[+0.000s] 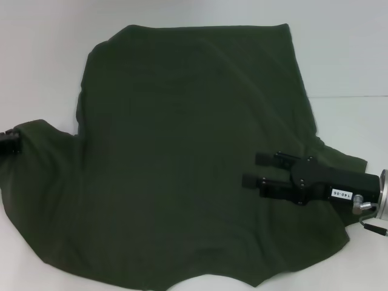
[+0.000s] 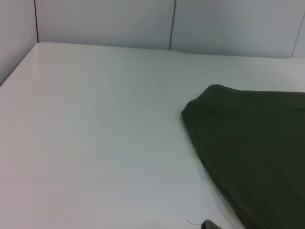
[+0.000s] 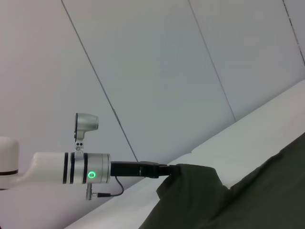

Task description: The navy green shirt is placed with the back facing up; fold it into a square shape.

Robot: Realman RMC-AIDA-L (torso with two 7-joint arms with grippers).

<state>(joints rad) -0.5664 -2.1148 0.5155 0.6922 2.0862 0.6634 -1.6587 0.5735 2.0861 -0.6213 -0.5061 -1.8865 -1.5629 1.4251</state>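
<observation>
Hiding left claw [image 1: 8, 143]: shirt [image 1: 182, 170] sleeve

The dark green shirt [image 1: 182, 157] is soft matte cloth, unprinted, with shallow wrinkles. The table [image 2: 95, 133] beneath it is smooth, white and faintly sheened. The right gripper [image 1: 257, 169] has a matte black plastic-looking body; the wrist section behind it is glossy silver metal.

Soft, even, diffuse light with a cool cast — all views slightly hazy. The white desk [image 2: 95, 143] shows no glare; the dark shirt [image 1: 182, 170] loses fold detail.
</observation>
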